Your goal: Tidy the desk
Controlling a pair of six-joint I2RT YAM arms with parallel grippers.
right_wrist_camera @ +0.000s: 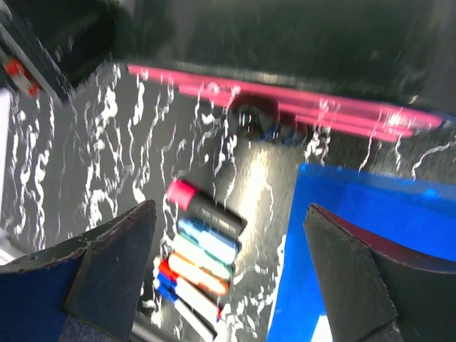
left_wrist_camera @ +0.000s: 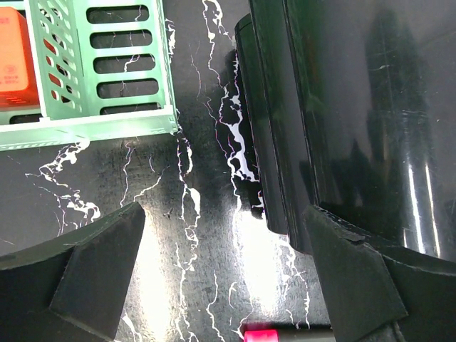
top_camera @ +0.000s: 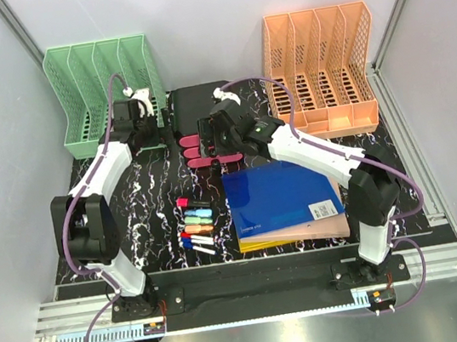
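Note:
The desk (top_camera: 150, 195) is a black top with white veining. A row of several markers (top_camera: 195, 225) lies at its middle front, and the markers (right_wrist_camera: 203, 246) also show between my right fingers. A blue folder (top_camera: 279, 193) lies on a pink and a yellow one at the front right. My right gripper (top_camera: 210, 135) (right_wrist_camera: 229, 214) hangs open over a flat pink item (top_camera: 200, 154) and holds nothing. My left gripper (top_camera: 146, 127) (left_wrist_camera: 224, 221) stands open over bare desk, between the green rack (left_wrist_camera: 107, 78) and a black case (left_wrist_camera: 342, 107).
A green file rack (top_camera: 105, 90) stands at the back left, with something orange (left_wrist_camera: 14, 60) inside it. An orange file rack (top_camera: 320, 67) stands at the back right. The black case (top_camera: 200, 106) lies between them. A pink marker cap (left_wrist_camera: 260, 333) shows just below my left fingers.

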